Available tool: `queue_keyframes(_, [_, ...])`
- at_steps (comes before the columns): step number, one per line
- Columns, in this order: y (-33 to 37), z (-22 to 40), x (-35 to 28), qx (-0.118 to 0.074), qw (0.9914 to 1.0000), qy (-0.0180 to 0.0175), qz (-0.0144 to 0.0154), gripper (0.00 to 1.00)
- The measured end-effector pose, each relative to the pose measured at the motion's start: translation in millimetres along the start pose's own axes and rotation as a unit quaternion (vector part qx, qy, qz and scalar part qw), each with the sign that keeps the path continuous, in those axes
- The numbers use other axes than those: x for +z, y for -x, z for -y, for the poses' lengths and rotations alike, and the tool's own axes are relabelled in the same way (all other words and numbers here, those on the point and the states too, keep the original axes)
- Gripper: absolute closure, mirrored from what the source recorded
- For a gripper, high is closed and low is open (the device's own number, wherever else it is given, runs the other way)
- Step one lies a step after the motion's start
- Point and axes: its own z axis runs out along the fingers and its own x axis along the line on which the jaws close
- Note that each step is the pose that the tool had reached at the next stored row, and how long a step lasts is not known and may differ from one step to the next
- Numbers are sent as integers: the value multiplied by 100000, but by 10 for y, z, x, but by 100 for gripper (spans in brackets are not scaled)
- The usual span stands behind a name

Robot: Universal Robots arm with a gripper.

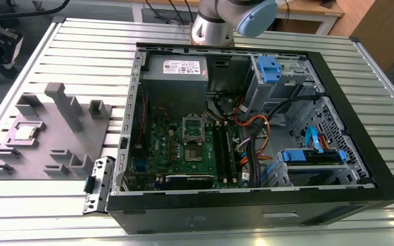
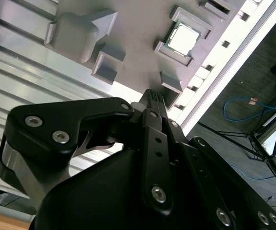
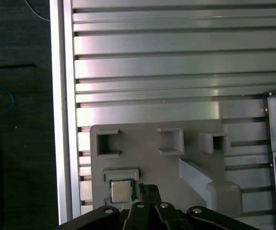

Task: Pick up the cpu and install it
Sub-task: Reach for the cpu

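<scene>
The cpu [image 1: 24, 133] is a small silvery square chip lying flat in a shallow pocket of the grey fixture plate [image 1: 53, 148], at the exterior view's left, outside the computer case. Both wrist views look down on it: cpu [image 2: 182, 38], cpu [image 3: 121, 191]. My gripper [image 2: 154, 97] hangs above the plate with its black fingers closed together and nothing between them; the gripper [image 3: 147, 189] tip appears just beside the chip, apart from it. Inside the open case, the green motherboard [image 1: 183, 154] carries a silver socket frame [image 1: 193, 128].
The black computer case [image 1: 252, 128] lies open on the slatted aluminium table [image 1: 80, 46], with cables, blue drive brackets and a power supply inside. Raised grey blocks [image 1: 63, 105] stand on the fixture plate. The table edge and floor with cables lie beyond the plate.
</scene>
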Motion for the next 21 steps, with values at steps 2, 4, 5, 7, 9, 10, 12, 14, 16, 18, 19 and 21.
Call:
queue_keyframes(2, [-26,26,34,-15,100000,3,0,89])
queue_keyframes(4, [-45,58,68,-11,100000,1,-20,89])
queue_keyframes(5, [-54,75,84,-12,100000,0,-33,89])
queue_keyframes(7, [-70,114,119,-11,100000,-7,-82,89])
queue_keyframes(9, [-84,148,154,-7,100000,-6,-127,89])
queue_keyframes(10, [-90,165,171,-6,100000,-8,-154,89])
queue_keyframes(12, [-103,193,204,-8,100000,-14,-202,89])
queue_keyframes(14, [-118,223,240,-7,100000,-15,-245,89])
queue_keyframes(16, [-131,252,275,-9,100000,-18,-295,89])
queue_keyframes(18, [-143,278,309,-7,99999,-26,-356,89])
queue_keyframes(19, [-148,290,326,-5,99999,-24,-395,89])
queue_keyframes(21, [-155,311,363,-4,99999,-32,-511,89])
